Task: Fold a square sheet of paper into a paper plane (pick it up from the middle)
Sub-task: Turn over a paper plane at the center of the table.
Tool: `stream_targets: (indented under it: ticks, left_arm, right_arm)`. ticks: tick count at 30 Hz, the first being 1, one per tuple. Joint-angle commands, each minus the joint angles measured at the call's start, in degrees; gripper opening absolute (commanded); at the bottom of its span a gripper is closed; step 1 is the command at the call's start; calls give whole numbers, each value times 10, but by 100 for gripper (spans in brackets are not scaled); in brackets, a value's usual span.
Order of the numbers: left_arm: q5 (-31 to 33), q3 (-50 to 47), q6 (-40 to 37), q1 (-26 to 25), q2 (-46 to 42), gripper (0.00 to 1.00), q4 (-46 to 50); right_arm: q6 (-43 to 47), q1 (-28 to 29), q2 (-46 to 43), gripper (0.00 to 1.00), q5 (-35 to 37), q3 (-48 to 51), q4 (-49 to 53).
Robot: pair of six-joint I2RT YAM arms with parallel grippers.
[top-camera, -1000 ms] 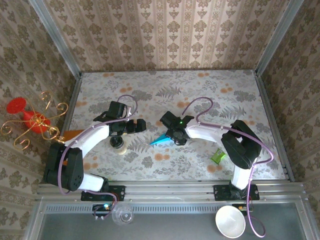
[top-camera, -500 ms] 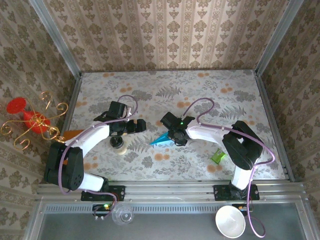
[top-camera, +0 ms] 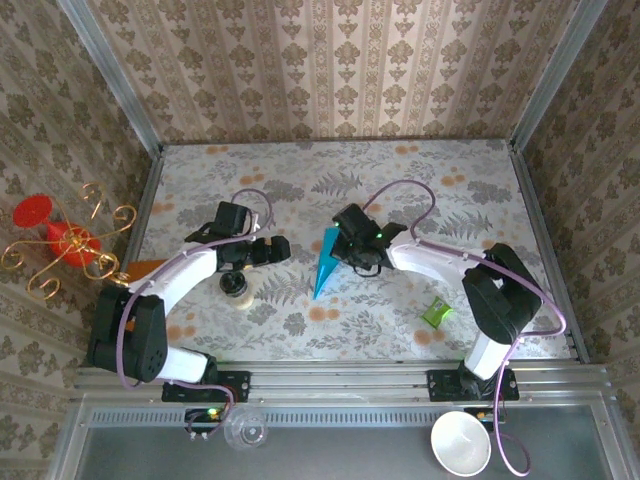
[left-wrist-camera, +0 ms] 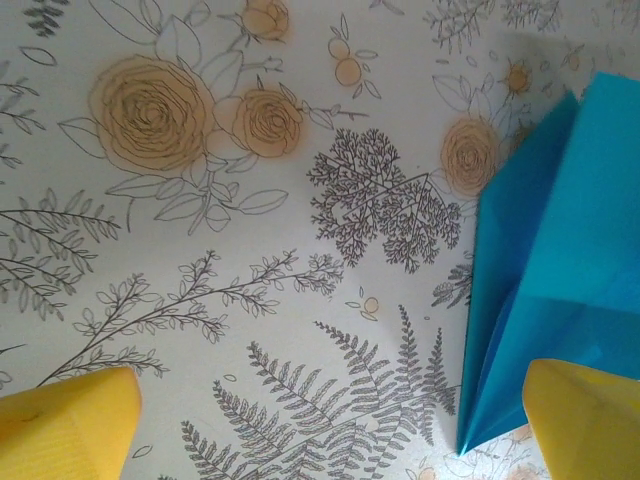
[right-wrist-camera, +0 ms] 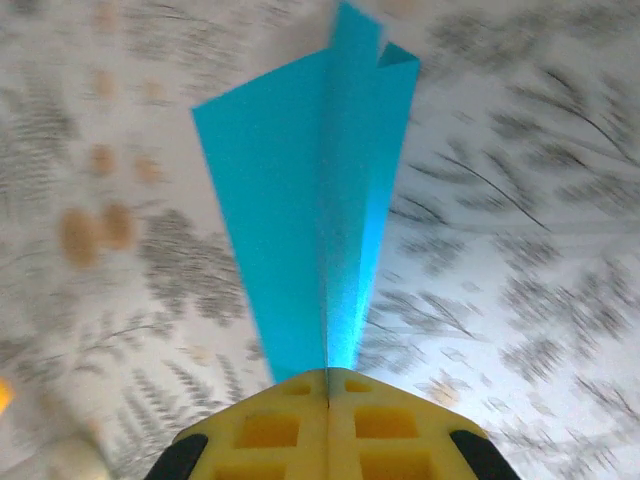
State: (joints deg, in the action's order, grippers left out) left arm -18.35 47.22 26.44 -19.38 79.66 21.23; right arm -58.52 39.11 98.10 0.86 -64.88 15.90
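Jaws of your left gripper (top-camera: 271, 250) stood wide apart and empty at nine o'clock of the paper plane (top-camera: 322, 268), likely ready to assist. Your right gripper (right-wrist-camera: 328, 384), at the plane's three o'clock, was clamped together on its centre ridge, apparently keeping the folds closed over the table (top-camera: 450, 200).

Damask-patterned walls (top-camera: 340, 60) enclose a floral tabletop (top-camera: 420, 190) (grey ferns, orange blooms) under even light
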Motion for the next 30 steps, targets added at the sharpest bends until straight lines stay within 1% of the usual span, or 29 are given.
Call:
stream_targets:
  ticks: [1, 5, 8, 11, 14, 18, 20, 23, 25, 28, 29, 30]
  left_arm:
    - [-1, 0, 23, 7, -24, 98, -9]
    - [0, 1, 35, 7, -28, 96, -13]
    - [-6, 4, 42, 7, -20, 94, -15]
    - [-17, 7, 50, 4, -5, 89, -22]
    - [-20, 11, 55, -9, 15, 83, -29]
    - [-26, 21, 65, -30, 49, 71, -38]
    - [-39, 24, 71, -38, 68, 65, -52]
    - [-72, 35, 73, -52, 98, 59, -75]
    - [-89, 45, 71, -61, 113, 56, -85]
    - [-94, 58, 66, -63, 128, 56, -88]
    - [-93, 61, 65, -82, 132, 56, -87]
    - [-92, 63, 65, -82, 136, 56, -87]
  right_arm:
    - [92, -25, 14, 4, -143, 1, -102]
    - [117, -41, 53, 4, -226, 2, -156]
    - [103, -56, 79, 4, -282, 27, -233]
    - [95, -68, 102, 4, -312, 46, -272]
    - [97, -79, 116, 4, -321, 62, -283]
    - [105, -96, 126, 4, -328, 81, -284]
    - [108, -102, 130, 4, -331, 88, -284]
    - [109, -108, 136, 4, -339, 92, -284]
    - [112, -108, 137, 3, -339, 92, -283]
    - [111, -109, 137, 3, -339, 93, -283]
    - [111, -109, 137, 3, -340, 93, -283]
    - [111, -109, 137, 2, -340, 93, -283]
